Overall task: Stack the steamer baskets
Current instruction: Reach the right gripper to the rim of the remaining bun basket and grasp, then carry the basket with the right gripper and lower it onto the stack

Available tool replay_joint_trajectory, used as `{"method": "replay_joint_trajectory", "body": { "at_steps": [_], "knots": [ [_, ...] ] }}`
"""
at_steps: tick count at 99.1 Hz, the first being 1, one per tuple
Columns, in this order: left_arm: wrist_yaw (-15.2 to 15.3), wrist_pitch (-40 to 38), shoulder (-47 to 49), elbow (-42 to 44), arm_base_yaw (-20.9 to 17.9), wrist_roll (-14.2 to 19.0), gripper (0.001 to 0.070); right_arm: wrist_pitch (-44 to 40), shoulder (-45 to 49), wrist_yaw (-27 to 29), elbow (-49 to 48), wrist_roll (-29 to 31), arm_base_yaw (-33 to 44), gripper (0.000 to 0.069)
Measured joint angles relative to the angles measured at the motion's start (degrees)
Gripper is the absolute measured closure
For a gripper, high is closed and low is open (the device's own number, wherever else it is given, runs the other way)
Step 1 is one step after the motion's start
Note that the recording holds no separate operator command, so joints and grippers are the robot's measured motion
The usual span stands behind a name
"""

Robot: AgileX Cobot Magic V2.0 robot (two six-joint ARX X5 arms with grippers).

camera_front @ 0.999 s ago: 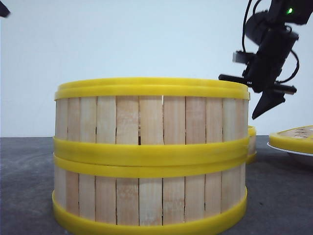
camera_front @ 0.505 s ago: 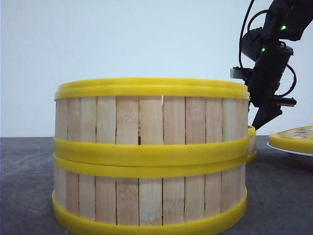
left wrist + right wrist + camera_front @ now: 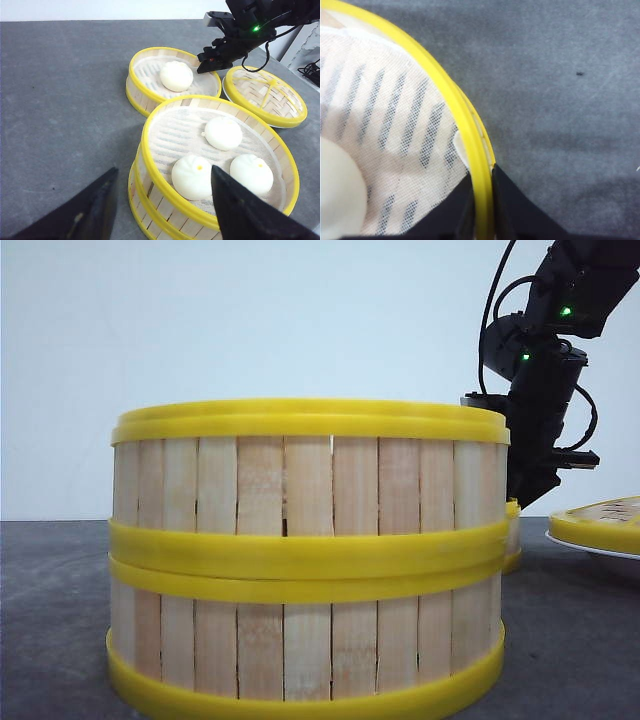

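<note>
Stack (image 3: 308, 555): 2 baskets, one on the other, close before the front camera; top tier holds 3 buns (image 3: 222, 133) on white cloth.
Single basket (image 3: 150, 75): on the table at 1 o'clock behind the stack, just apart from it, 1 bun (image 3: 176, 76) inside.
Right gripper (image 3: 481, 210): fingers straddle the single basket's rim, nearly shut, one inside, one outside.
Left gripper (image 3: 160, 200): wide open, empty, above the stack's near edge.
Lid (image 3: 265, 95): on a plate (image 3: 590, 546), at 2 o'clock.

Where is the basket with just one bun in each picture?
Front view: single-bun basket, a sliver behind the two-basket stack.
Left wrist view: beyond the stack, under the right gripper.
Right wrist view: rim between the fingers.
Shared landmark: the right gripper.
</note>
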State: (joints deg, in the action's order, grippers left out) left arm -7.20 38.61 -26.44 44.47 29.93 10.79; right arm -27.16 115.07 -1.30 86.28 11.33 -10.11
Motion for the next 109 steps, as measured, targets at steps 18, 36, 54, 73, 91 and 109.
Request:
{"method": "replay_joint_trajectory", "body": {
  "at_steps": [18, 36, 54, 73, 91, 109],
  "knots": [
    [0.0, 0.48, 0.0, 0.0, 0.0, 0.0, 0.0363, -2.08, -0.09, -0.17, 1.46, -0.04, 0.0, 0.066],
    [0.0, 2.21, 0.0, 0.0, 0.0, 0.0, 0.0363, -4.17, -4.42, -2.49, 2.64, -0.46, 0.24, 0.066],
    [-0.04, 3.32, 0.0, 0.0, 0.0, -0.02, 0.0363, -6.03, -15.54, -4.59, 4.28, -1.22, 0.37, 0.066],
    [-0.2, 4.17, 0.0, 0.0, 0.0, -0.02, 0.0363, -10.86, -25.22, -11.96, 4.74, -2.34, 0.11, 0.066],
    [-0.48, 4.2, 0.0, 0.0, 0.0, -0.02, 0.0363, -19.12, -29.92, -15.89, 4.74, -4.92, -2.91, 0.066],
    [-0.66, 4.15, 0.0, 0.0, 0.0, -0.02, 0.0363, -26.99, -30.53, -15.87, 4.72, -9.18, -9.73, 0.066]
  ]
}}
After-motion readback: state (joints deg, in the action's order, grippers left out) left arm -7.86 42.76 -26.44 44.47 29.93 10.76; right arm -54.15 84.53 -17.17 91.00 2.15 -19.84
